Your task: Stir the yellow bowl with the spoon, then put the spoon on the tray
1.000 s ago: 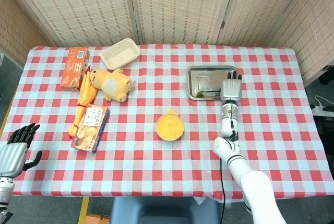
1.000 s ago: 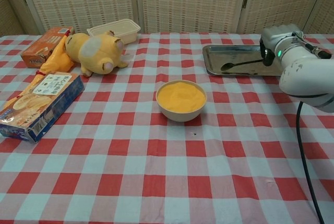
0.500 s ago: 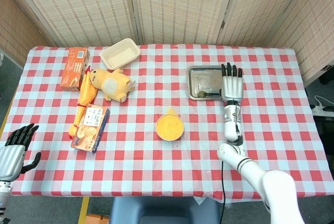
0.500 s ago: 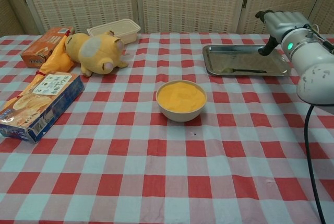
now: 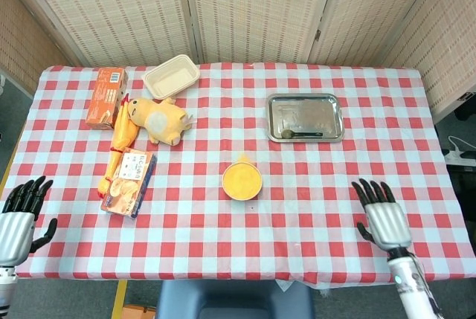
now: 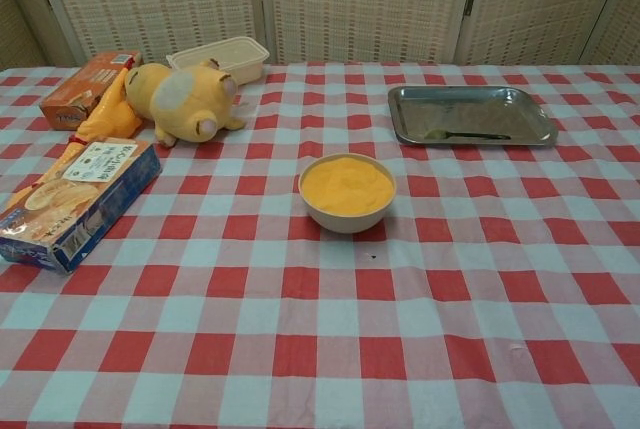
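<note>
A red-and-white checked tablecloth covers the whole table. On its far right part sits the metal tray, a shallow steel rectangle, and the spoon lies inside it along the near edge, bowl end toward the left, handle pointing right. In the chest view the spoon shows as a thin dark line on the tray floor.

On the left side of the table a yellow plush toy lies on its side, touching a long yellow rubber chicken that runs down toward a blue-edged biscuit box. An orange carton lies further back by the left edge, and a cream rectangular container stands behind the plush toy.

The yellow bowl sits near the middle of the table, well apart from the tray, filled with a yellow-orange mass; nothing is in it besides that.

The right hand hangs at the near right edge of the table, fingers spread and straight, holding nothing; the spoon and tray lie well away from it, across the cloth toward the far side. The left hand hovers off the near left corner, fingers likewise spread and empty. Neither hand shows in the chest view.
</note>
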Action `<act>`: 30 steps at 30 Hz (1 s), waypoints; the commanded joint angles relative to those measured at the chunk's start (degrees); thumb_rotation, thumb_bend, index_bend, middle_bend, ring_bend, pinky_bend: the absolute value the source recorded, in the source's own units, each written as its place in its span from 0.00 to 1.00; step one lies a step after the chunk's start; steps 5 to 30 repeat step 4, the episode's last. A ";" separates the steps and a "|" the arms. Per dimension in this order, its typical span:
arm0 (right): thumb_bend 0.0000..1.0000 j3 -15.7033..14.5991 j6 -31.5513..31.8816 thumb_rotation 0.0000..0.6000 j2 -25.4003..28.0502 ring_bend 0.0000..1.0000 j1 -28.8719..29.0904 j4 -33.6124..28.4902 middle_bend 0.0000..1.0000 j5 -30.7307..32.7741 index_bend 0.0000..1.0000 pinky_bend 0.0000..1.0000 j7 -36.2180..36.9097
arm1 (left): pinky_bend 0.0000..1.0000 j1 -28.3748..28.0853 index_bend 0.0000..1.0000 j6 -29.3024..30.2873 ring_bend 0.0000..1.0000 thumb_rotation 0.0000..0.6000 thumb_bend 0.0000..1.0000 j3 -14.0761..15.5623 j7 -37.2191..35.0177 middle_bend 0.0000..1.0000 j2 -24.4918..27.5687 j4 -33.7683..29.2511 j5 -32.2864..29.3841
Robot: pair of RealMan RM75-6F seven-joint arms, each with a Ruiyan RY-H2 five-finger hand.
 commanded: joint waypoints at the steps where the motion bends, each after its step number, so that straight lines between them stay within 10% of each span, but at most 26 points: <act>1: 0.27 0.55 6.88 1.00 2.01 0.00 -4.23 1.97 0.00 -3.78 0.00 0.00 4.92 | 0.08 0.43 0.00 1.04 0.00 1.00 0.45 0.27 2.44 0.00 -1.40 0.10 1.32; 30: 0.27 1.32 8.77 1.00 1.76 0.00 -5.35 2.70 0.00 -5.14 0.00 0.00 6.31 | 0.08 0.56 0.00 1.08 0.00 1.00 0.45 0.54 3.88 0.00 -1.94 0.11 1.66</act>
